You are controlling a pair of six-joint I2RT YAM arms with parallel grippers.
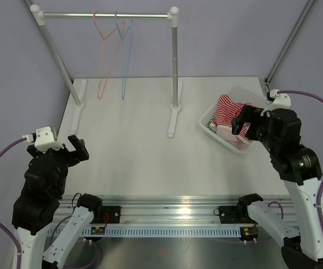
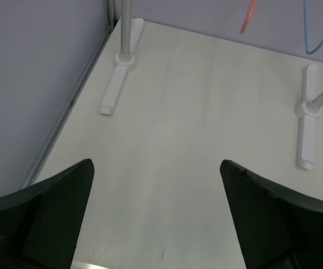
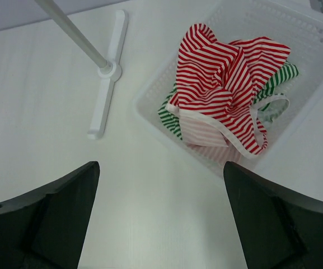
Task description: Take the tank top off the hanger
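Note:
A red-and-white striped tank top (image 3: 223, 84) lies crumpled in a white basket (image 3: 150, 115), on top of a green-striped garment (image 3: 169, 119); the top view shows the same tank top (image 1: 226, 109) in the basket (image 1: 209, 128) at the right. Two bare hangers, a pink hanger (image 1: 108, 53) and a blue hanger (image 1: 125, 56), hang from the rail (image 1: 105, 15). My right gripper (image 3: 160, 193) is open and empty, near the basket's front corner. My left gripper (image 2: 157, 190) is open and empty over bare table at the left.
The white clothes rack has two posts, a left post (image 1: 57, 56) and a right post (image 1: 175, 61), with flat feet (image 1: 172, 120) on the table. Purple walls close the back and sides. A metal rail (image 1: 167, 216) runs along the near edge.

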